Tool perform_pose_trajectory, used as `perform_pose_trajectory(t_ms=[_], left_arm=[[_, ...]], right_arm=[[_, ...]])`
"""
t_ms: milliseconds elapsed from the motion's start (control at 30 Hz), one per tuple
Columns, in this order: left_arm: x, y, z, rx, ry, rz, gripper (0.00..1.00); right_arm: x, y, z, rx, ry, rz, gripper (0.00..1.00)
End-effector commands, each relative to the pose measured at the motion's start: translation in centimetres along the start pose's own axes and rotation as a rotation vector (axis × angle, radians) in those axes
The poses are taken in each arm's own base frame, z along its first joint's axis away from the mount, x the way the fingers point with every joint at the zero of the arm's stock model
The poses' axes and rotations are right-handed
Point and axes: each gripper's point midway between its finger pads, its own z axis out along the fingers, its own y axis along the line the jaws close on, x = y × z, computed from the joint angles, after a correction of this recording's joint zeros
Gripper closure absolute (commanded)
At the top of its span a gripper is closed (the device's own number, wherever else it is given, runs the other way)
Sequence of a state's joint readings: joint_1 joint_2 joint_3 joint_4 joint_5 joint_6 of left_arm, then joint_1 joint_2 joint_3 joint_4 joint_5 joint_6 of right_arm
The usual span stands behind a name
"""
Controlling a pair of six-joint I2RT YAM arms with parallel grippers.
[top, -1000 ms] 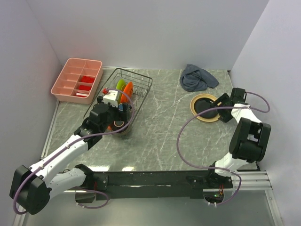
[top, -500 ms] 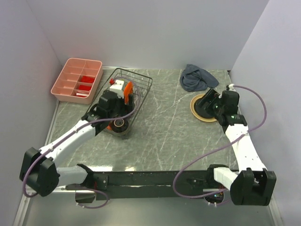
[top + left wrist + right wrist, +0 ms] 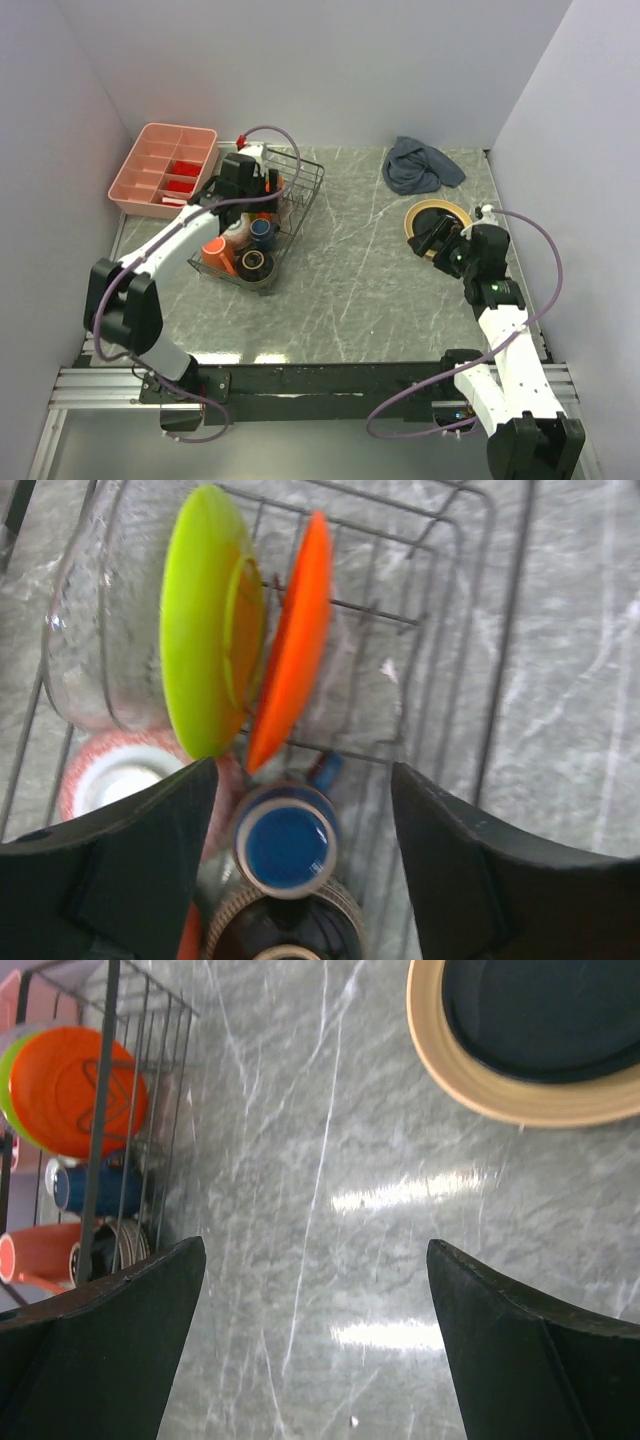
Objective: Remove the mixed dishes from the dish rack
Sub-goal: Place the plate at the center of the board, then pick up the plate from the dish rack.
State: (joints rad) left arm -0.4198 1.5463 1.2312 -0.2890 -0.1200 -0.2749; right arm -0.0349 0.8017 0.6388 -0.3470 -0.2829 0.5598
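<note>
— What is hard to make out?

— From above, the left arm covers the standing plates. The left tool point(image 3: 300, 775) shows properly only in its own wrist view, which is blurred. Its fingers are spread wide with nothing between them, over the black thin-wire dish rack point(image 3: 295, 200). The ribbed dark brown bowl point(image 3: 283, 942) is cut off at the bottom edge. A clear, glassy shape behind the plates is too smeared to name.

— And the dishes?

— In the rack, a lime green plate point(image 3: 200, 620) and a glossy orange plate point(image 3: 295, 645) stand on edge, leaning together. Below them sit a small dark blue cup point(image 3: 285, 845), mouth down, and a speckled pinkish bowl point(image 3: 82, 775) with a pale base. An orange mug point(image 3: 213, 254) is at the rack's near-left corner.

— Anything outside it?

— A large round tan-rimmed plate point(image 3: 480, 1090) with a dark centre lies flat on the grey marbled tabletop point(image 3: 350, 1290), well apart from the rack. The right tool point(image 3: 315, 1245) partly hides it from above. Its fingers are spread and empty over the tabletop, just beside the plate.
</note>
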Motion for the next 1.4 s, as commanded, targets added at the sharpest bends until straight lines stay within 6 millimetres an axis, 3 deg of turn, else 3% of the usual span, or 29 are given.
perform_pose_trajectory(t_ms=[0, 67, 100, 333, 733, 1067, 1367], left_arm=[[-1.2, 0.3, 1.1, 0.027, 0.041, 0.039, 0.28], [-0.6, 0.7, 2.3, 0.018, 0.077, 0.051, 0.34], [-1.2, 0.6, 2.4, 0.021, 0.07, 0.055, 0.34], [-0.5, 0.9, 5.0, 0.004, 0.134, 0.104, 0.42], [-0.1, 1.0, 7.5, 0.017, 0.181, 0.205, 0.58], [-0.4, 0.8, 6.3, 0.058, 0.189, 0.286, 0.75], [-3.2, 0.3, 3.6, 0.083, 0.136, 0.333, 0.8]], right_arm=[[1.1, 1.0, -0.4, -0.079, 0.011, -0.012, 0.01], [1.7, 0.6, -0.3, -0.077, 0.023, -0.011, 0.01], [1.8, 0.6, -0.5, -0.078, 0.021, -0.016, 0.01], [2.5, 0.4, -0.5, -0.09, 0.036, -0.019, 0.01], [3.0, 0.6, -0.2, -0.109, 0.063, -0.024, 0.01], [3.0, 0.8, -0.1, -0.118, 0.068, -0.023, 0.01], [3.2, 0.9, -0.1, -0.128, 0.075, -0.015, 0.01]])
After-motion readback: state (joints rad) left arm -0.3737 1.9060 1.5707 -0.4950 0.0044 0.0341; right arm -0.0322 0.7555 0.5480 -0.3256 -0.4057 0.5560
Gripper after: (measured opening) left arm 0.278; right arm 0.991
